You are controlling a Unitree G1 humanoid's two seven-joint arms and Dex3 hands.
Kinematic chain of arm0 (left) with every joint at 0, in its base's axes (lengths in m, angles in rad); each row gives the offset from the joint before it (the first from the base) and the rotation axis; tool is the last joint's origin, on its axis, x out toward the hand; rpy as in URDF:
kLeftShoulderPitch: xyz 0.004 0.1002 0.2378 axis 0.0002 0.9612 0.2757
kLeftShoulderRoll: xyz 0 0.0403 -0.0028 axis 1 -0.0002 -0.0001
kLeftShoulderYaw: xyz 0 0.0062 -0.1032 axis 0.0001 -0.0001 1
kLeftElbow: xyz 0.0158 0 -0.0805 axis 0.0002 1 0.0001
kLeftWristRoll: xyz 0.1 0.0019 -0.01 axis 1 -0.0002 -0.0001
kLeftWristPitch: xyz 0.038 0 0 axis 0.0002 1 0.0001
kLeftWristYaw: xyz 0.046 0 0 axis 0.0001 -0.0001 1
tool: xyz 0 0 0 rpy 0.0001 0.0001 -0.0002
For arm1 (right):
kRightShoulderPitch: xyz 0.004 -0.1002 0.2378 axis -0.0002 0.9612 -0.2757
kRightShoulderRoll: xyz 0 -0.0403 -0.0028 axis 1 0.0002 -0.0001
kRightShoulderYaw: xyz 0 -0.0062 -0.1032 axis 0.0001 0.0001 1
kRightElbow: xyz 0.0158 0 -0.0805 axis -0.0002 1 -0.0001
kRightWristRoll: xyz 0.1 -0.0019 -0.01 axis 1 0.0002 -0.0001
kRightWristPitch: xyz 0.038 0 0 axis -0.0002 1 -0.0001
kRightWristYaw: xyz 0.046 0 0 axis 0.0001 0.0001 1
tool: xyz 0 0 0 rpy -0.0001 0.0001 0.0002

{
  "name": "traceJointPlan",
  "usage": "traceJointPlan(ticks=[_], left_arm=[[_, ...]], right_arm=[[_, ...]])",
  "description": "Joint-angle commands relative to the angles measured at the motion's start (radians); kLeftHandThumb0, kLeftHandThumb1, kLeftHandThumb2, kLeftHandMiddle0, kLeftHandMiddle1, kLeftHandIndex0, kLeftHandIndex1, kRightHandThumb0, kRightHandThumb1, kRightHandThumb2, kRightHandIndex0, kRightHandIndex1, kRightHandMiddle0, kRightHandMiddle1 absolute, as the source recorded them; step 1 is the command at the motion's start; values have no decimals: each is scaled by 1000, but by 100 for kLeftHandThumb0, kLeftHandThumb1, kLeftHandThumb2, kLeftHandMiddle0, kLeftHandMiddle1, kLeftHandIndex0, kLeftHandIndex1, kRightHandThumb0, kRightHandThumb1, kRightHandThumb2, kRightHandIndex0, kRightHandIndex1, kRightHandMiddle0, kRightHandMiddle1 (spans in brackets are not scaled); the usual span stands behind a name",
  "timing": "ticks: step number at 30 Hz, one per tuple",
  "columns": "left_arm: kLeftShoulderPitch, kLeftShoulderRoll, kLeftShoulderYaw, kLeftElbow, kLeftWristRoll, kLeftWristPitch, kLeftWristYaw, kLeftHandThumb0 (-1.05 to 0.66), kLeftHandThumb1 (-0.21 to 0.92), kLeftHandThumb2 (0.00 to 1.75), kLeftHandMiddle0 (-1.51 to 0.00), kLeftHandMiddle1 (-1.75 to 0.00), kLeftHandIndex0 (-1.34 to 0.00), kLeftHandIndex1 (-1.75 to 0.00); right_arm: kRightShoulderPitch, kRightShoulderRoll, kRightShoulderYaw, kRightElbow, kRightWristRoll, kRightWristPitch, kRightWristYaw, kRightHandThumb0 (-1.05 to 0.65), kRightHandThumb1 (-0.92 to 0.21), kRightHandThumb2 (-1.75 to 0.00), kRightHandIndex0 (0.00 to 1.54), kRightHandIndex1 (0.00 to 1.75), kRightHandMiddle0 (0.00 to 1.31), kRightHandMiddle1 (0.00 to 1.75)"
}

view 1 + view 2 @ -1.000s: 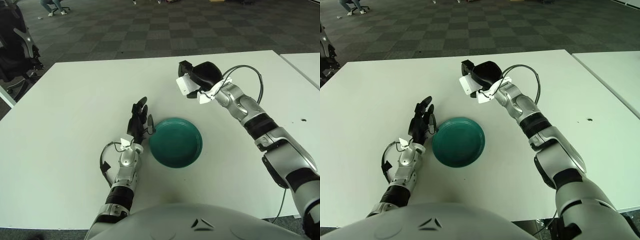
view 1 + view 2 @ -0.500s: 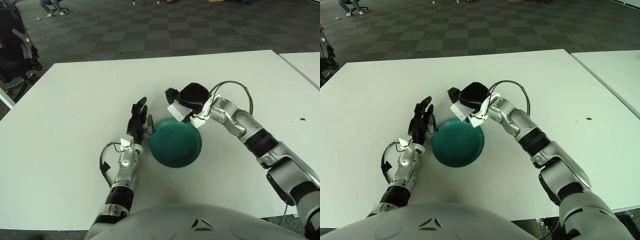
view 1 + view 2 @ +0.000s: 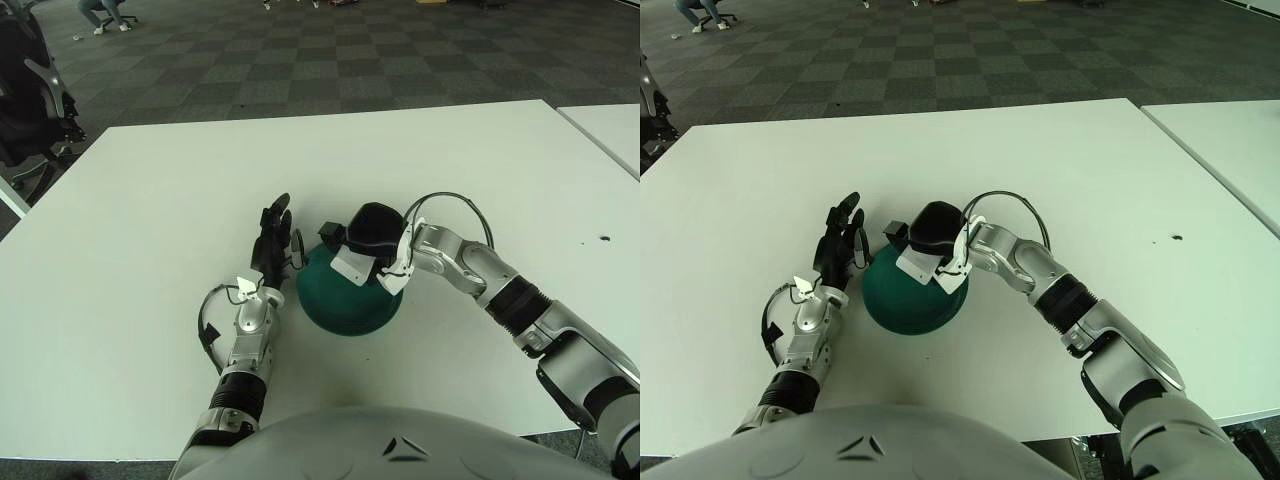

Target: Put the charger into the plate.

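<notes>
A round teal plate [image 3: 345, 305] lies on the white table in front of me. My right hand [image 3: 365, 235] is over the plate's far half, shut on a black charger [image 3: 352, 264] that hangs just above the plate's surface; in the right eye view the charger [image 3: 914, 264] sits over the plate [image 3: 905, 305]. My left hand [image 3: 272, 240] rests on the table just left of the plate with its fingers spread and empty.
The white table [image 3: 150, 220] stretches wide to the left and far side. A second table's corner [image 3: 610, 125] is at the right. A dark chair [image 3: 30, 100] stands off the table's far left.
My right hand has carried the charger from the far right of the plate down and left until it hangs over the plate. The left hand has stayed put.
</notes>
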Motion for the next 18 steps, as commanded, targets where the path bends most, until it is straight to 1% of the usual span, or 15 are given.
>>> traceJointPlan(ticks=[1,5,8,11,13,16,18], left_arm=[[153,-47,12,142,-4,22,23,-96,92,94,-11,-1,0,-77],[174,-50,-3,107,10,25,33,-96,92,96,-15,-2,-1,-86],[205,-46,-32,41,47,42,55,-95,92,98,-20,-3,0,-83],[208,-35,-48,20,74,59,67,-93,92,102,-22,-3,0,-72],[217,-34,-63,-16,94,80,81,-92,92,105,-23,-3,0,-62],[225,-34,-76,-46,112,97,95,-90,92,107,-23,-2,0,-54],[230,-33,-83,-58,117,103,100,-89,92,108,-23,-2,0,-51]], right_arm=[[1,-12,12,-22,-30,-32,8,-42,-50,-100,105,175,55,163],[8,-16,23,-31,-43,-49,29,-42,-51,-100,103,175,54,164],[21,-20,33,-49,-61,-53,47,-42,-51,-100,102,175,53,165],[32,-21,35,-58,-65,-53,65,-42,-51,-100,101,175,52,166],[41,-23,37,-67,-65,-55,71,-42,-52,-99,101,175,51,166],[51,-25,42,-65,-65,-65,73,-41,-54,-97,101,175,50,166],[55,-23,45,-55,-66,-69,71,-41,-55,-95,101,175,49,165]])
